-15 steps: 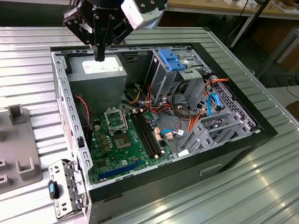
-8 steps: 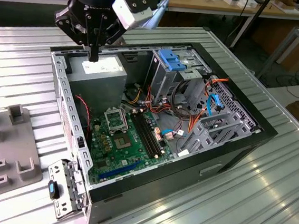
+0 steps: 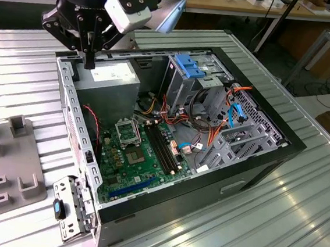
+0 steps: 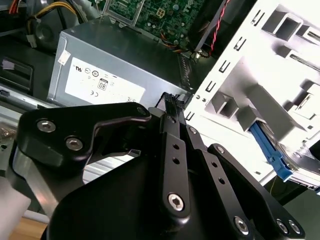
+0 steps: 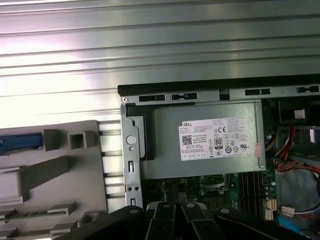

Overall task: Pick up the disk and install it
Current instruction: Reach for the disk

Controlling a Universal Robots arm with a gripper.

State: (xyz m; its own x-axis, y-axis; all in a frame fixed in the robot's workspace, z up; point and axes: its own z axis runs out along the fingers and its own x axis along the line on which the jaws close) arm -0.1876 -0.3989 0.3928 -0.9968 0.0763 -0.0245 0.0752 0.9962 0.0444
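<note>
My gripper [image 3: 89, 62] hangs over the back corner of the open computer case [image 3: 254, 167], at the exterior view's left. Its black fingers are pressed together with nothing between them. In both wrist views the fingertips [image 4: 172, 100] [image 5: 175, 192] point down at the grey power supply [image 5: 200, 140]. A bright blue rail of the disk [image 5: 20, 142] lies on the grey holder beside the case, apart from the gripper. The same blue rail [image 4: 268, 147] appears in the second wrist view. Most of the disk's body is cut off by the frame edges.
Inside the case are the green motherboard [image 3: 133, 149], a metal drive cage with a light-blue latch plate [image 3: 188, 66], a thin blue cable [image 3: 234, 115] and red-orange wires. The grey holder [image 3: 9, 161] stands on the ribbed metal table [image 3: 272, 227]. A metal bracket [image 3: 69, 210] leans at the case's near corner.
</note>
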